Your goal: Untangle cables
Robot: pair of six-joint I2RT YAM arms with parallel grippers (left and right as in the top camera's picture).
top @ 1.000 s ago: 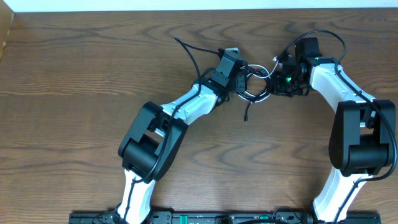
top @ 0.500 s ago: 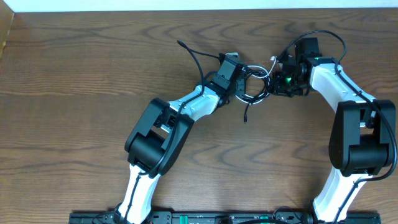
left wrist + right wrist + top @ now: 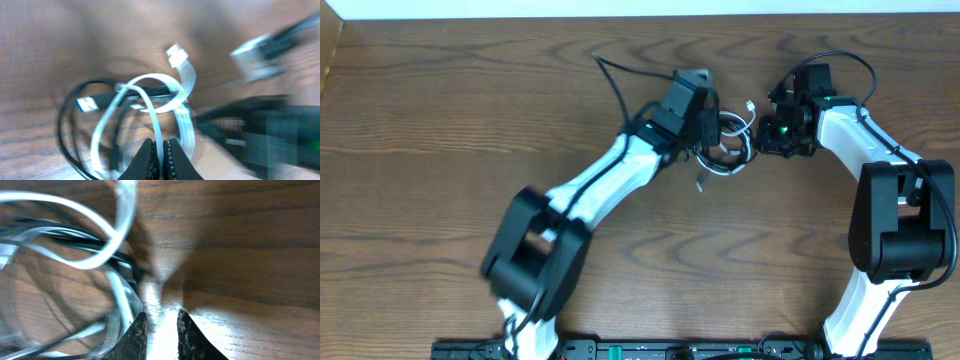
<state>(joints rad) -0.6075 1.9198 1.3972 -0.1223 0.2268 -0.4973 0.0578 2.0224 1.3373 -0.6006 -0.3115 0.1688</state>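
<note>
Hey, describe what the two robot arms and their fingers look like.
The left arm and right arm have white links with bulky black joints. A black wire loops over the right wrist, where a green light glows. The fingers are black, tapered, ridged.

cables (image 3: 186, 82) bunched btwn L gripper (image 3: 161, 146) & R gripper (image 3: 159, 319), tight gap; table (image 3: 440, 120) open elsewhere

I can read no words, numbers or signs anywhere. The white cable (image 3: 184, 117) just above my left pincer (image 3: 160, 142) and the black cable (image 3: 155, 92) behind it look blurry, and I see no writing on them.
</note>
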